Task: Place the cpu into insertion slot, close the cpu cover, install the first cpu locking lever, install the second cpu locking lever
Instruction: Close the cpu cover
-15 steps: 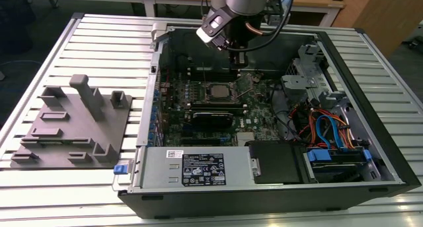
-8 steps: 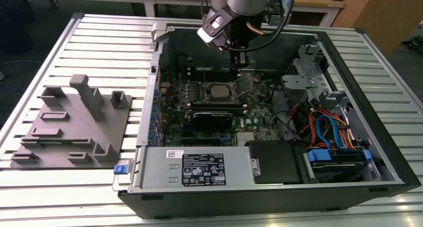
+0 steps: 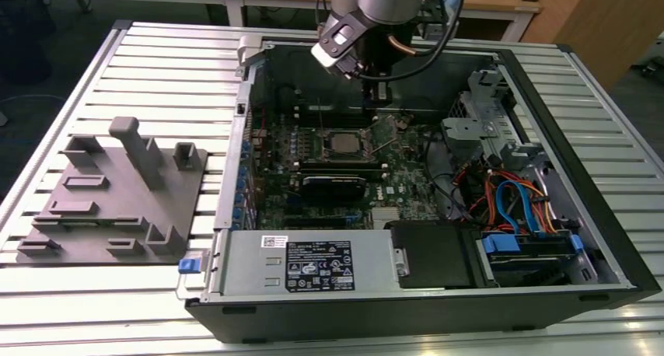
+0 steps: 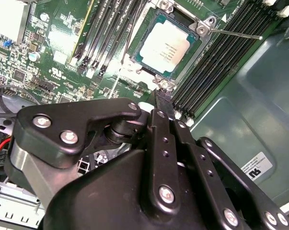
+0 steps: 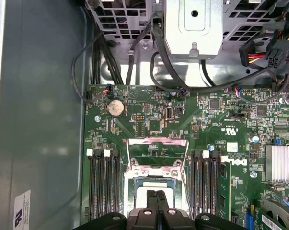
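The cpu (image 4: 166,46), a small square chip with a silver-grey top, lies in the insertion slot (image 3: 346,144) on the green motherboard. In the first wrist view the cpu cover (image 5: 157,141), a thin silvery frame, sits at the slot's edge away from my fingers and looks tilted up. A thin metal lever (image 4: 235,32) sticks out sideways from one corner of the slot. My gripper (image 4: 159,96) hangs just above the slot's near edge, shut with nothing between its fingers. It also shows from above (image 5: 157,193) and over the open case (image 3: 375,99).
Long black memory slots (image 5: 102,182) flank the socket on both sides. The case wall (image 5: 39,120), a drive cage (image 3: 472,127) and loose cables (image 3: 508,200) crowd the board. A grey fixture block (image 3: 114,193) stands on the slatted table at the exterior view's left.
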Robot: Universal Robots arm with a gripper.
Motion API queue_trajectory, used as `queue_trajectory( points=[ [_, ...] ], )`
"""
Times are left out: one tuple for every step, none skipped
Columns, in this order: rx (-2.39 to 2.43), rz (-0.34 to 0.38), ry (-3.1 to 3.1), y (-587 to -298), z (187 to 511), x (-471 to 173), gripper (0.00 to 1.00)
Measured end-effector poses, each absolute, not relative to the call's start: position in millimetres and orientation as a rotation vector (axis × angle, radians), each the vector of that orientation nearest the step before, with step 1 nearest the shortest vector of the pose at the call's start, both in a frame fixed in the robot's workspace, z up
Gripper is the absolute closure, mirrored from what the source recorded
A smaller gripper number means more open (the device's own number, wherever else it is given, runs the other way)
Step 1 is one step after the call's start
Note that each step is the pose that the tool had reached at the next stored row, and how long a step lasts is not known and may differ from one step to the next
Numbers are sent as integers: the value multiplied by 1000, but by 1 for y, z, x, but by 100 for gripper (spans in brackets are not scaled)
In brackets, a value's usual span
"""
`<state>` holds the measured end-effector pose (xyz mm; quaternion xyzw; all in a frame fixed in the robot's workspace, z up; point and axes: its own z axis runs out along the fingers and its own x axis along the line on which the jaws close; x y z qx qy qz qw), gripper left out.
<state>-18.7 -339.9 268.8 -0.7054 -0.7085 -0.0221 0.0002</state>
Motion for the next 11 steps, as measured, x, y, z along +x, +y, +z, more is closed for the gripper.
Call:
queue_trajectory(
  points=[
    [-2216,-69,-2226,-340,269,-19,89],
    [-2216,-69,-2226,-340,269,-18,89],
    [-2216,-69,-2226,-340,269,-18,89],
    [-2216,-69,-2226,-340,269,-18,89],
    [-2216,-69,-2226,-340,269,-18,89],
    [-2216,-69,-2225,-340,269,-17,89],
    [-2216,-69,-2225,-340,269,-17,89],
    [-2216,-69,-2226,-340,269,-17,89],
    [-2216,-69,-2225,-340,269,-16,89],
    [-2216,-69,-2225,-340,269,-16,89],
    [-2216,-69,-2226,-340,269,-16,89]
  ],
)
